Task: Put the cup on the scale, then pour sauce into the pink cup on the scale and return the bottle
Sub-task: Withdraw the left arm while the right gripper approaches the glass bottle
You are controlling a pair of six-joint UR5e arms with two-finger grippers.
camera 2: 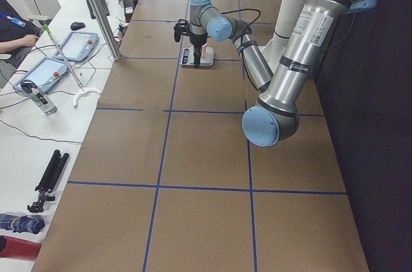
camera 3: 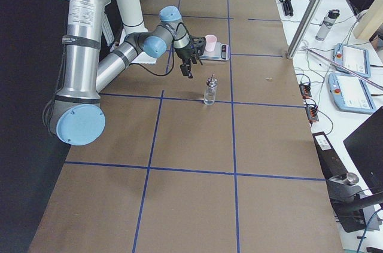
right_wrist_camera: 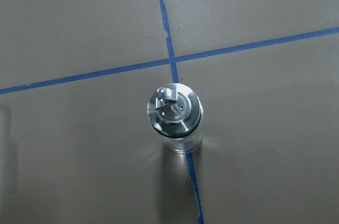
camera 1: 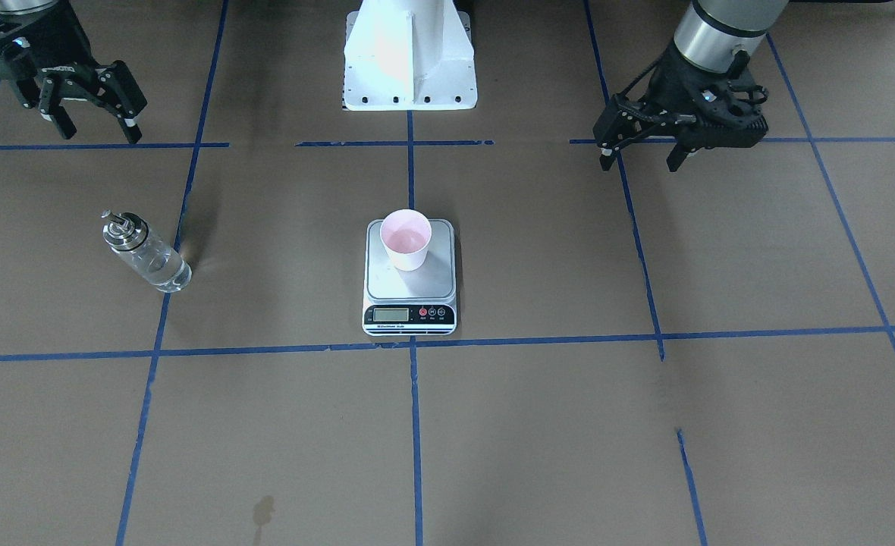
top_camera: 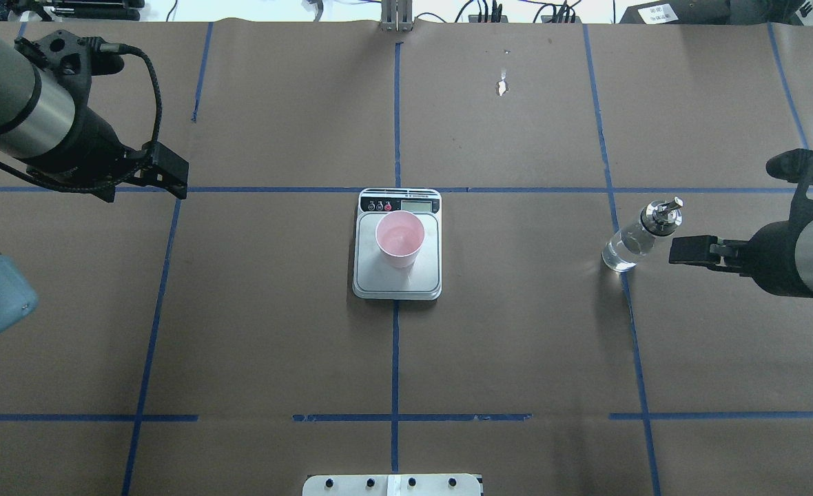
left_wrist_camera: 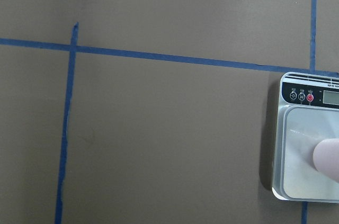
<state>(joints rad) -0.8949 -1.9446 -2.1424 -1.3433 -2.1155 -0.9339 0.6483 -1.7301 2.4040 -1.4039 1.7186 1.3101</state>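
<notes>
The pale pink cup (camera 1: 406, 239) stands upright on the silver scale (camera 1: 409, 287) at the table's middle; both show in the overhead view, the cup (top_camera: 399, 239) toward the display end of the scale (top_camera: 396, 281). The clear glass bottle (camera 1: 144, 254) with its silver collar and spout stands upright on the table, also in the overhead view (top_camera: 637, 238) and centred in the right wrist view (right_wrist_camera: 174, 118). My right gripper (camera 1: 98, 130) is open and empty, above and beside the bottle. My left gripper (camera 1: 641, 161) is open and empty, well away from the scale. The sauce is hardly visible.
Brown paper with blue tape lines covers the table (top_camera: 517, 331). The white robot base (camera 1: 409, 61) stands at the robot's side. The left wrist view shows the scale's corner (left_wrist_camera: 296, 144) and the cup's edge (left_wrist_camera: 328, 160). Tablets and cables lie on side benches.
</notes>
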